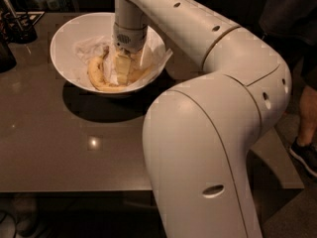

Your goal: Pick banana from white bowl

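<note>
Banana (99, 79): lying inside white bowl (67, 41), low against the near-left inner wall. Curved, yellow, resting on crumpled white paper (91, 47). Stem end not made out (lost against the paper or hidden by the gripper). More yellow showing just right of the gripper; same fruit or a second one, cannot tell.

Gripper (122, 69): down inside the bowl, hanging straight below a round grey wrist housing (130, 36). Tip at banana level, just beside the inner side of the visible curve. Touching the fruit or only next to it, not certain. Open, closed or gripping something: cannot tell (tip reads as one pale block against pale paper).

Arm (213, 48): cream-white, dotted with small dark holes. Bulky lower segment (198, 162) filling the near right foreground, bending at a large joint on the right, then reaching back left over the bowl and turning down at the wrist.

Bowl upright on dark glossy table (54, 152), toward the far left part of it. Dark shadow pooled on the near side. One corner of the paper poking out over the right rim. Small bright glint on the tabletop nearer than the bowl.

Dark holder with utensils (17, 28) at the far-left corner, apart from the bowl.

Person's leg and dark shoe (304, 155) at the right edge, on the floor beside the table.
</note>
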### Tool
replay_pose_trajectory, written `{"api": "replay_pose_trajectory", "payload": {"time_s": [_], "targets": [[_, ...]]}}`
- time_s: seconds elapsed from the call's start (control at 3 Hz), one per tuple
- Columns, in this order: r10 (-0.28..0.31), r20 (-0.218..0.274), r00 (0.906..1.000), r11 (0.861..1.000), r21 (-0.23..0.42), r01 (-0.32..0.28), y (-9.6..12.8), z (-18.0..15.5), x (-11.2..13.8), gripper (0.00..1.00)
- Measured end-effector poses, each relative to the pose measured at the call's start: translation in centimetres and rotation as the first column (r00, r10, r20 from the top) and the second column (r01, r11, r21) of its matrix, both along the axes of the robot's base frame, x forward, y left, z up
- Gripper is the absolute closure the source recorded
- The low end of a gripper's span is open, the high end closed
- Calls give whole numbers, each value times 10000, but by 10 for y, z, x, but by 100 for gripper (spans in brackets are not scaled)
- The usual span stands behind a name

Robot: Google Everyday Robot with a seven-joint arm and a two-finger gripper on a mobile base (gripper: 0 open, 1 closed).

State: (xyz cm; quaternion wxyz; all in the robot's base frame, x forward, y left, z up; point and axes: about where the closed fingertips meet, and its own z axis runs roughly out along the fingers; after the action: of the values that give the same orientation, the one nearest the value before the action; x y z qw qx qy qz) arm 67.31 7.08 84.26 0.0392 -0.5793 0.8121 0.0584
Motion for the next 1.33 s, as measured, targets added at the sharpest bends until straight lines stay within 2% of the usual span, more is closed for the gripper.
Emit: {"api": "replay_pose_trajectory", "payload": {"time_s": [0.33,1.33], "targets": [[18,-141,9999,10000,33,-18,-1,-7,-4,38],[18,-141,9999,10000,33,-18,-1,-7,-4,100]]}}
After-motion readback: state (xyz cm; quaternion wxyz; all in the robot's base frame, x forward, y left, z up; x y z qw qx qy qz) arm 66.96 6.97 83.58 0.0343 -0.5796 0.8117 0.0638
